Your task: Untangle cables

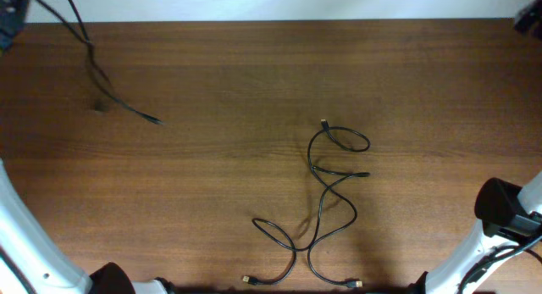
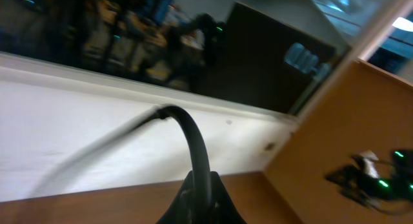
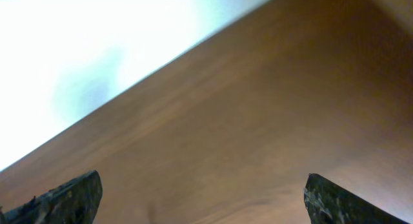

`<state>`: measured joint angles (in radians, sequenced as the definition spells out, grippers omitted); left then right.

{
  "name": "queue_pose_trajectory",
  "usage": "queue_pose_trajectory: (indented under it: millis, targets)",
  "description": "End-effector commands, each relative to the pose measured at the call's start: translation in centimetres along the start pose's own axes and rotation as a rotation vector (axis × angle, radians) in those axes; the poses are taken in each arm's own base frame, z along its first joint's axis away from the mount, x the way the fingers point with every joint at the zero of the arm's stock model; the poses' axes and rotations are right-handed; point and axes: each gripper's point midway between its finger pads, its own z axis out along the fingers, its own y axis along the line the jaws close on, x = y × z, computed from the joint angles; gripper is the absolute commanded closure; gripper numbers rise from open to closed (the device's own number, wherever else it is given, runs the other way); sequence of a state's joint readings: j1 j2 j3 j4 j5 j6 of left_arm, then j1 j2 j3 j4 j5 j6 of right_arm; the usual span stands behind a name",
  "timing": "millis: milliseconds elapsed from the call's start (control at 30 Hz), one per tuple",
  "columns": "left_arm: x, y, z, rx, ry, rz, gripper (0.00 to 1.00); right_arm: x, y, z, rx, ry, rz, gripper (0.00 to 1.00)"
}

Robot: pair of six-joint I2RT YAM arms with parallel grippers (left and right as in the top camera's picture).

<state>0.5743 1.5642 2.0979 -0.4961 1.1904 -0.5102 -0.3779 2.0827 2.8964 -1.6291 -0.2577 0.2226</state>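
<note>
**A:** Where are the cables lying, starting from our side?

**B:** The tangled cables (image 1: pixel 326 201) are lying on the table (image 1: pixel 212 82) in the lower middle of the overhead frame, a little right of centre. They are crossing each other in several loops, and two plug ends are pointing to the bottom edge.

**A:** And farther away?

**B:** In the upper left a single cable (image 1: pixel 118 102) is running well apart from the bundle. Its plug end is hanging above the wood. The rest is rising toward the corner, where the left gripper (image 2: pixel 201 188) is pinching it between fingers pressed together.

**A:** What is the right gripper doing?

**B:** The right gripper (image 3: pixel 203 201) is holding nothing. Its fingers (image 3: pixel 64 198) are standing wide apart above bare wood.

**A:** So which step is this?

**B:** I am judging that one cable is being taken aside while the bundle is waiting. The next move is probably calling for passing this cable to the right gripper. After that, a plug end of the bundle should be gripped, not a crossing, so that the loops are not tightening.
</note>
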Motion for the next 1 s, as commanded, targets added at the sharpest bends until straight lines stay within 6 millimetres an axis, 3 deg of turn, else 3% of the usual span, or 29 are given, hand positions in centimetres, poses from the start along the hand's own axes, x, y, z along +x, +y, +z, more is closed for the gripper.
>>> queue_pose_trajectory:
  millis: [0,100,167,300,467,533,667,733,767,833,933,967]
  targets:
    - [2.7,-6.1,2.4,0.220,0.115,-0.008,1.00,2.6,10.1,-1.6,-0.527,0.060,-0.309,0.01]
    - [5.4,-11.4,5.1,0.397,0.206,-0.006,1.00,5.1,16.1,-4.2,-0.825,0.064,-0.477,0.01]
    - [6.8,-13.8,6.4,0.475,0.238,0.024,1.00,7.1,19.6,-6.2,-1.002,0.074,-0.562,0.01]
    - [8.3,-15.0,8.1,0.522,0.272,0.011,1.00,11.3,25.2,-10.8,-1.334,0.092,-0.697,0.01]
    - [11.1,-15.1,9.2,0.545,0.373,-0.093,1.00,13.4,28.5,-12.9,-1.476,0.037,-0.833,0.01]
    - [13.2,-17.1,9.7,0.593,0.453,-0.155,1.00,14.4,30.1,-13.7,-1.527,0.005,-0.895,0.01]
    - [16.8,-24.2,9.4,0.790,0.575,-0.152,1.00,15.5,32.4,-15.0,-1.591,-0.063,-0.990,0.01]
    - [17.4,-25.5,8.9,0.838,0.599,-0.150,1.00,15.4,32.5,-15.1,-1.594,-0.080,-1.000,0.01]
    - [17.3,-25.6,8.7,0.853,0.604,-0.151,1.00,15.2,32.3,-14.9,-1.587,-0.081,-0.995,0.21]
    - [16.8,-24.6,8.8,0.827,0.587,-0.153,1.00,15.1,32.1,-14.8,-1.579,-0.071,-0.984,0.96]
    - [16.4,-23.7,8.9,0.806,0.574,-0.154,0.97,15.1,32.1,-14.7,-1.578,-0.069,-0.983,0.96]
    - [16.4,-23.7,8.9,0.806,0.573,-0.154,0.80,15.1,32.1,-14.7,-1.574,-0.070,-0.984,0.96]
